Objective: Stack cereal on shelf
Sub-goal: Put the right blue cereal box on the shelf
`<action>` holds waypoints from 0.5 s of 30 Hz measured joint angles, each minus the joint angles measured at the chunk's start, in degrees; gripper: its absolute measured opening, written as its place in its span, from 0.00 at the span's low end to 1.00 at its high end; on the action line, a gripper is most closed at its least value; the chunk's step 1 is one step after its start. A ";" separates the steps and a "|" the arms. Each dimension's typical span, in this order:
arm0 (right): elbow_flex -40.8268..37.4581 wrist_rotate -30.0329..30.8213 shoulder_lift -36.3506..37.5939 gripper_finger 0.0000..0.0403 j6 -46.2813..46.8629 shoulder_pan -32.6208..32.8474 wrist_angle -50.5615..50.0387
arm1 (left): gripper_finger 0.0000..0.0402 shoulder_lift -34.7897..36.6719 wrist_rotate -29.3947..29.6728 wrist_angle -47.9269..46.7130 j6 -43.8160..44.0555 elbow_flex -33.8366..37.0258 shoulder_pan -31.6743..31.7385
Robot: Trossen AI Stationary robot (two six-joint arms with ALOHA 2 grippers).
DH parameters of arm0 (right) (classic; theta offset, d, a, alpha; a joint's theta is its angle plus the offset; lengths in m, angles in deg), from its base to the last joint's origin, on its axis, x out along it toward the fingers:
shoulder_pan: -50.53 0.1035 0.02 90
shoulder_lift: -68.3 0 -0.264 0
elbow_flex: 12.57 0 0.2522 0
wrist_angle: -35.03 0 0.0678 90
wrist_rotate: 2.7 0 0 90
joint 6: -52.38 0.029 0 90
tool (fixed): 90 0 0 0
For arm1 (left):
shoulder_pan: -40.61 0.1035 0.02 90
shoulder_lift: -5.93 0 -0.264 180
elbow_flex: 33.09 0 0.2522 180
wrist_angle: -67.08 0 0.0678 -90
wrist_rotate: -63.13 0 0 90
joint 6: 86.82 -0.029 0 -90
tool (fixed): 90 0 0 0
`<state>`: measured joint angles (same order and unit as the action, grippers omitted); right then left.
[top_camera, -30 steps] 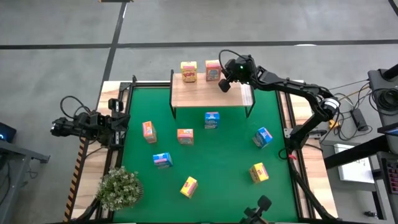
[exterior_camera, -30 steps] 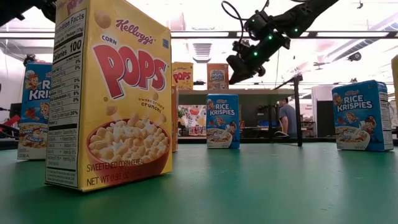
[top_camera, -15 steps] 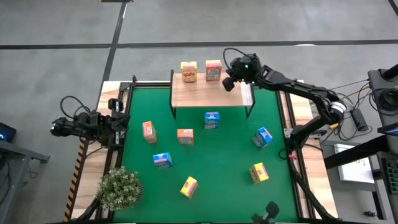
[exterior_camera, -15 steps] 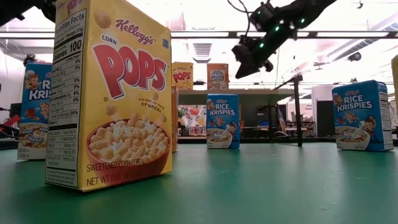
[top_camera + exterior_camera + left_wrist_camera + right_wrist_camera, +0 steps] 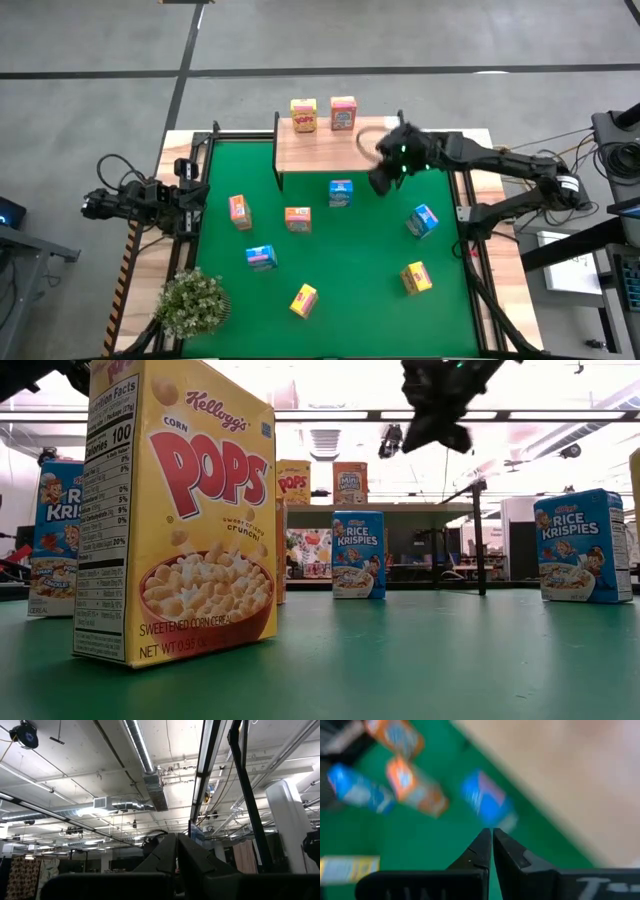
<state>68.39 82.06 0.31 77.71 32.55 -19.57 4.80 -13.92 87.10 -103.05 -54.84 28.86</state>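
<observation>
Right gripper (image 5: pixel 383 180) pulled back off shelf (image 5: pixel 320 150), now above mat near blue box (image 5: pixel 341 193), fingers together, empty. Two boxes (image 5: pixel 322 115) up on shelf (seven left on mat). Next pick likely. Left gripper (image 5: pixel 177 851) parked, closed.

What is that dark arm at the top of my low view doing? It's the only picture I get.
Observer: That's the right gripper, above the front right corner of the shelf. Its fingers are shut on nothing.
Operator: Which box is closest to it?
Observer: A blue box, standing on the green mat just in front of the shelf.
Operator: Is there a second arm?
Observer: Yes. The left gripper is shut and points up at the ceiling, parked at the table's left edge.
</observation>
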 joint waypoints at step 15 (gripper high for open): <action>-0.02 1.49 0.06 0.05 25.87 7.98 -33.64 | 0.00 0.00 0.00 0.07 -0.02 -0.02 0.00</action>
<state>68.37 83.55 0.36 103.57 40.53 -53.21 4.80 -13.92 87.17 -103.07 -54.86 28.86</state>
